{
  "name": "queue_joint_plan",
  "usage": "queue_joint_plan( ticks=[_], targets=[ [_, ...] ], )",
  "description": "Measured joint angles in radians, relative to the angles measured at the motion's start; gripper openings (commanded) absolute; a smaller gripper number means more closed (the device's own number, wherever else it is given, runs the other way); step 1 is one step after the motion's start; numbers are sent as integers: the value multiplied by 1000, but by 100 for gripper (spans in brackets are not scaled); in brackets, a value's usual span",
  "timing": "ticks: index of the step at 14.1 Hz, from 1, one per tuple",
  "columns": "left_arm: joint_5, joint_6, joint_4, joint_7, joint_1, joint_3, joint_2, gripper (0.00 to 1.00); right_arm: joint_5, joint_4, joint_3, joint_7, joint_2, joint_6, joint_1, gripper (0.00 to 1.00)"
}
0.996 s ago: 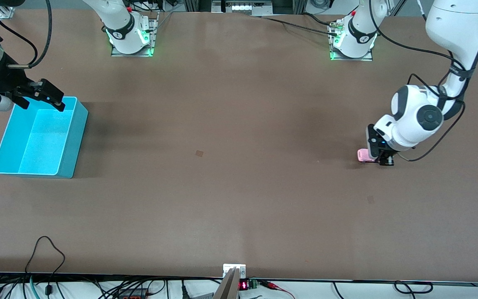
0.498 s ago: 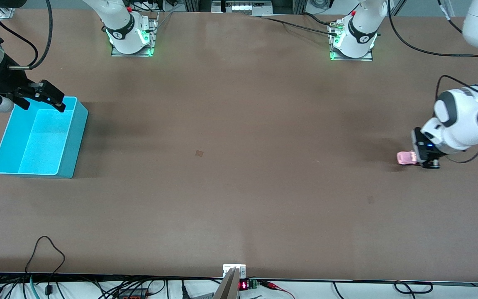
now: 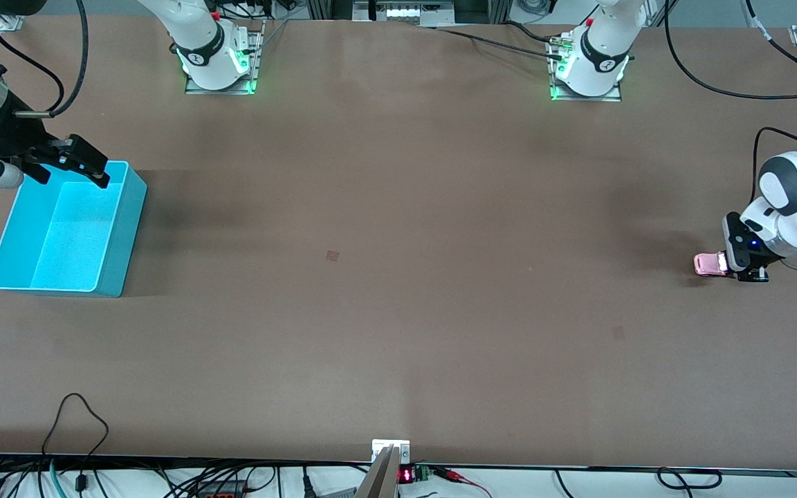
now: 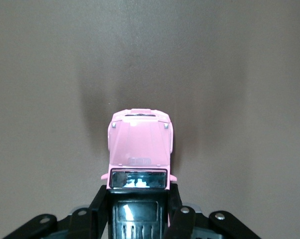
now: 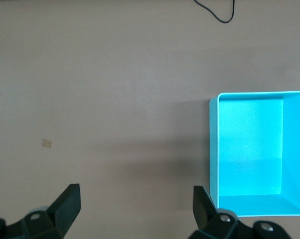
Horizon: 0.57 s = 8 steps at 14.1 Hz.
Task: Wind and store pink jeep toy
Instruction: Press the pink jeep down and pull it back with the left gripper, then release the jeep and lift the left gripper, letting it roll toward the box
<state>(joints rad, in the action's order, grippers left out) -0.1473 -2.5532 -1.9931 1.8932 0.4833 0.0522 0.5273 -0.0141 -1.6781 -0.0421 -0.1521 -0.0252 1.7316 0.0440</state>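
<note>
The left gripper (image 3: pixel 741 266) has dragged the small light-pink plastic jeep toy with a black rear roof panel (image 3: pixel 708 264) along the brown tabletop (image 3: pixel 398 311) toward the left arm's end of the table; a second ago the pair sat noticeably closer to the table's middle. The fingers are clamped on the rear of the pink jeep toy, bonnet pointing out ahead in the left wrist view (image 4: pixel 139 149), and the car appears to sit low against the table surface, though whether the wheels touch cannot be seen.

Judging from this, the pull-back winding stroke is under way. The arm is now close to the table's end, so further travel could run out of reach or take the toy off the edge. The grip covers only the rear, so too much downward pressure could make the jeep pivot or slip out; too little and the wheels would skid without winding the spring. If let go here, the car would have to cross nearly the whole table, and a slight yaw at release would send it wide.

The open cyan plastic bin (image 3: pixel 122 228) stands at the right arm's end, well apart from the toy. The right gripper (image 3: pixel 70 160) waits over the bin's rim with its fingers spread wide and empty. Nothing but a small mark (image 3: pixel 332 255) lies between toy and bin
</note>
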Motion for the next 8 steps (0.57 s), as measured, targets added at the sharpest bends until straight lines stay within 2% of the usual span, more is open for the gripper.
queue_joint_plan(
  ticks=[4,8],
  targets=[
    [0,13,18,7,0,26,50,100,0,1,0,0,4,3,0,100],
    [0,242,146,-6,-1,83,27,100,0,1,0,0,4,3,0,100]
  ],
)
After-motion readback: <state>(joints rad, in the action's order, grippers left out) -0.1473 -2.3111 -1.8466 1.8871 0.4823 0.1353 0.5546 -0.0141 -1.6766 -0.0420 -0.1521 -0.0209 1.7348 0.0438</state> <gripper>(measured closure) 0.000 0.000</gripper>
